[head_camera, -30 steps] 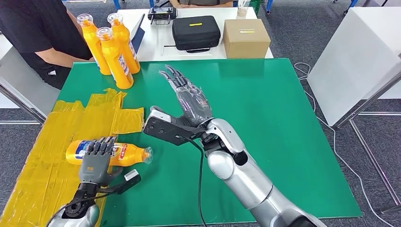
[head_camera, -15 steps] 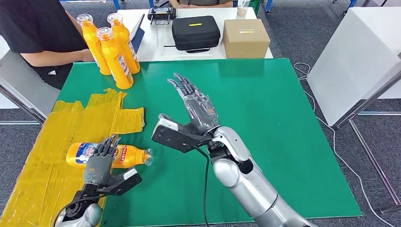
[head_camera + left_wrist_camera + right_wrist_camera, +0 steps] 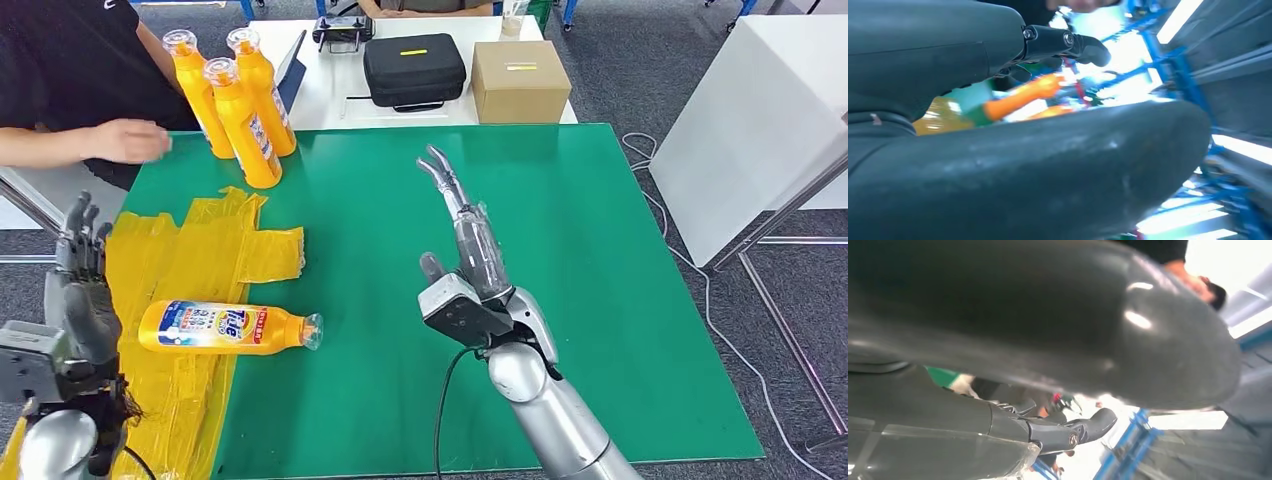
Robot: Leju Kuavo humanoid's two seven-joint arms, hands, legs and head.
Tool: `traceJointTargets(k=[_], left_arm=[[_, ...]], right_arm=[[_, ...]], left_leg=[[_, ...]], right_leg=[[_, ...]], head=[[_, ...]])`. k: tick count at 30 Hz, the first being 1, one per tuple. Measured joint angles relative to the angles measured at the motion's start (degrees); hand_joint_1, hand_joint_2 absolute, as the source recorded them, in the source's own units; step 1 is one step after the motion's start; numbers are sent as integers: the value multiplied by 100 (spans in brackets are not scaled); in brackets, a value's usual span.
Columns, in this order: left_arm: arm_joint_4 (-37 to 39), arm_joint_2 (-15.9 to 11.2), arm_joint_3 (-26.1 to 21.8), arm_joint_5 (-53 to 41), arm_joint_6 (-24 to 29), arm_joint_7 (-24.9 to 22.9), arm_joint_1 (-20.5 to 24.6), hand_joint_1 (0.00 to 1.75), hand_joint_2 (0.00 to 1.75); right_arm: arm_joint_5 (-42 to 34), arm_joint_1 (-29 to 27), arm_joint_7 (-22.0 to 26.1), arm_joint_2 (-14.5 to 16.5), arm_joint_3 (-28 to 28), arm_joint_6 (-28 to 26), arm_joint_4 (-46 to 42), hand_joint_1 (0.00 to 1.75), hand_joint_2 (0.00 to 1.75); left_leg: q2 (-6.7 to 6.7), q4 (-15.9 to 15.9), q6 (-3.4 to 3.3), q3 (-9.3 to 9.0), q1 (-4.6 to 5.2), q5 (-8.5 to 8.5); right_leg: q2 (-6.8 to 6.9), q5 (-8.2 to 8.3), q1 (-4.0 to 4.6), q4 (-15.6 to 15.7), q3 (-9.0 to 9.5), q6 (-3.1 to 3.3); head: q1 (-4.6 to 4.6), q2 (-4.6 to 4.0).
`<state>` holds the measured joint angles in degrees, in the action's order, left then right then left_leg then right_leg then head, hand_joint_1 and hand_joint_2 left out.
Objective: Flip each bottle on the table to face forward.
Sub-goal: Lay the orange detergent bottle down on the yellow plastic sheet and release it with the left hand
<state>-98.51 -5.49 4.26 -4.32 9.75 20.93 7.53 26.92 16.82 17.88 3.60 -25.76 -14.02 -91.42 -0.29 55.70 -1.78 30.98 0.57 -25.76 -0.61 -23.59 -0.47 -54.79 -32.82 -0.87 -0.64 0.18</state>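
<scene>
One orange plastic bottle with a blue label (image 3: 228,328) lies on its side on the yellow tape (image 3: 150,270). Both the left hand (image 3: 78,300) and right hand (image 3: 472,250) are raised, fingers spread, holding nothing. Round bottles roll, so a careless push could send it off the green table (image 3: 600,250)

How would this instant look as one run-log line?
left hand: open, raised | right hand: open | lying bottle: unheld, on yellow sheet
</scene>
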Motion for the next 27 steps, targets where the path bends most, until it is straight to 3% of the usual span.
traceJointTargets(k=[3,10,23,27], left_arm=[[-139,-53,-5,255,-68,14,103,0,0],[-118,-79,98,667,-143,72,265,0,0],[-20,-72,240,739,-139,77,350,0,0],[244,44,386,847,-175,-71,555,0,0]], right_arm=[[-69,-36,224,22,9,-147,46,0,0],[-1003,-58,766,154,14,183,188,0,0],[-1096,-58,797,239,20,192,342,0,0],[-1105,-41,624,324,45,128,391,0,0]], left_leg=[[3,0,0,-5,0,1],[3,1,-1,-4,0,1],[4,1,-1,-5,1,1],[0,1,-1,-5,1,1]], right_leg=[[-3,1,-1,0,2,1],[-2,1,-3,0,2,0],[-3,1,-4,0,0,0],[-1,1,-4,0,1,0]], head=[[1,0],[-1,0],[0,0],[-1,0]])
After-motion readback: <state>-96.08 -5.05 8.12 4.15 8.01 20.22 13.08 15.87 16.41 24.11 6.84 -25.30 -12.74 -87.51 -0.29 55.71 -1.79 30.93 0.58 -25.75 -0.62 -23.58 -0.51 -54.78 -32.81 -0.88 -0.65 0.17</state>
